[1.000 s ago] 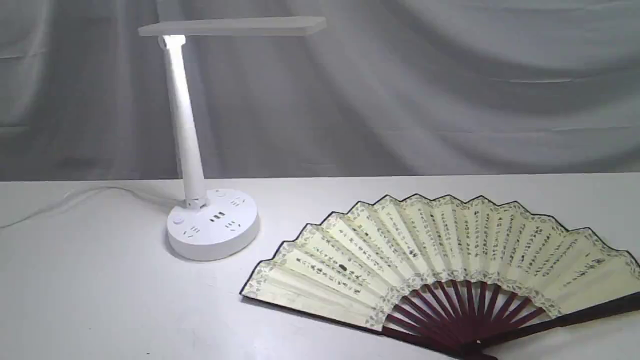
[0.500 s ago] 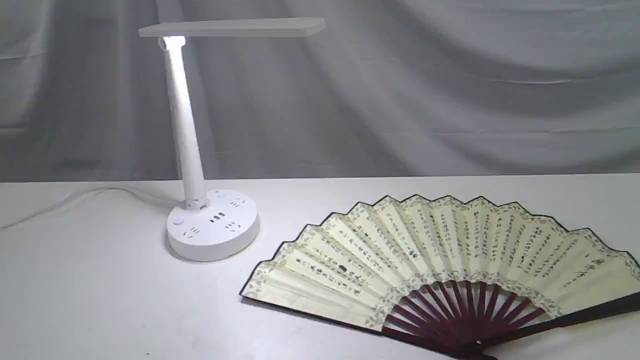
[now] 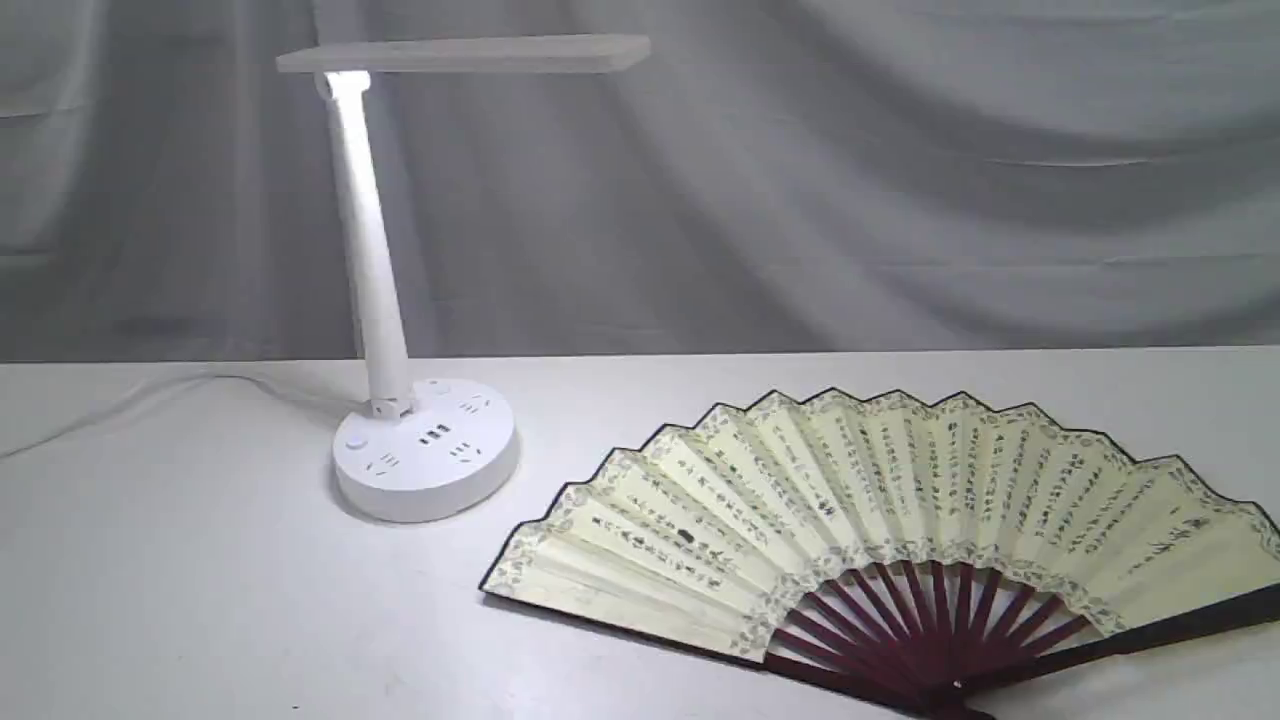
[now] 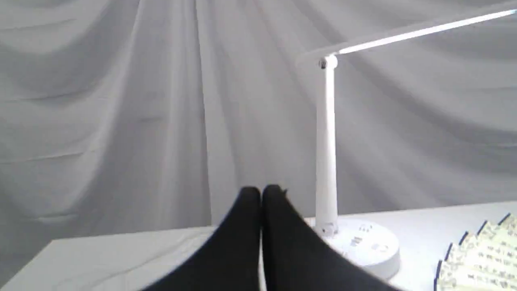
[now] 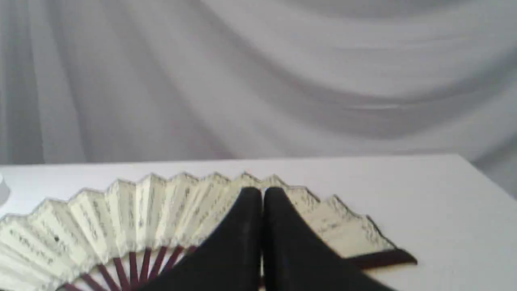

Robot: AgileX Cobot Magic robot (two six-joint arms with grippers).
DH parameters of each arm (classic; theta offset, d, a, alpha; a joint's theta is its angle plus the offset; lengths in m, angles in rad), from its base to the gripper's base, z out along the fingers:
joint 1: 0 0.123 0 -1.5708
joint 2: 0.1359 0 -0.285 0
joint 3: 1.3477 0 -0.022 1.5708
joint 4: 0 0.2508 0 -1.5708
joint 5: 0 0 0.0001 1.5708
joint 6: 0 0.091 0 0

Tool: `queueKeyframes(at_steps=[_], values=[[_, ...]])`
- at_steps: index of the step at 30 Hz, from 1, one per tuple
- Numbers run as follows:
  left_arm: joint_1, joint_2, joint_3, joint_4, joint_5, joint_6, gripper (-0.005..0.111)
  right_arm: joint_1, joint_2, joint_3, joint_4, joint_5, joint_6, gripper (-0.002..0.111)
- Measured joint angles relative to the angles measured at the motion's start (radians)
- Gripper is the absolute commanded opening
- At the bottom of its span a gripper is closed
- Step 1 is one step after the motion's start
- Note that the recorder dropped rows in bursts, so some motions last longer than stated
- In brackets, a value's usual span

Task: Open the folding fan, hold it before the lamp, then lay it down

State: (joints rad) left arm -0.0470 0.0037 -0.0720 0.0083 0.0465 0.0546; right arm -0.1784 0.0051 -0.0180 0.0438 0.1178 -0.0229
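Folding fan (image 3: 880, 520) lies fully spread and flat on the table (image 3: 200, 600), right of the lamp (image 3: 372, 250) in the exterior view and nearer the camera. Its near-left corner is close to the lamp's round base, not touching.

Left gripper (image 4: 261, 192) has its black fingers pressed together with nothing between them. It hangs in the air on the lamp's left, clear of it. Right gripper (image 5: 261, 192) is the same: fingers together, empty, above the fan on the side away from the lamp. Neither shows in the exterior view.

Handling, judged:
- The fan looks light.
- Its pleated paper leaf (image 3: 800, 500) is thin and fragile and would likely crease or tear under a pinch.
- The maroon ribs (image 3: 930, 620) are stiff wood, smooth and probably a bit slippery.
- The best hold is the thick outer guard stick (image 3: 1190, 622) or close to the pivot (image 3: 955, 688), never the paper.
- Lying flat, it offers little edge to get under, so the fingers need to part first and come in low along a stick.

With the fan open and laid down, the task looks finished or nearly so.

The surface is a plain white matte tabletop, level, with nothing on it but the lamp, its cord (image 3: 120, 410) trailing off to the lamp's left, and the fan. A grey-white drape (image 3: 900, 200) hangs in folds behind the lamp and fills the background. The lamp head glows where it meets the stem.
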Motion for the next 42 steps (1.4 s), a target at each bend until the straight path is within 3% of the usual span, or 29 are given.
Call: queueKeyframes(at_steps=[6,42], values=[[0.000,0.000,0.068,0.014,0.048,0.002,0.000,0.000,0.000,0.015,-0.069,0.035,-0.061,0.000],[0.000,0.000,0.068,-0.016,0.092,-0.043,0.000,0.000,0.000,0.015,-0.012,0.045,-0.072,0.000]])
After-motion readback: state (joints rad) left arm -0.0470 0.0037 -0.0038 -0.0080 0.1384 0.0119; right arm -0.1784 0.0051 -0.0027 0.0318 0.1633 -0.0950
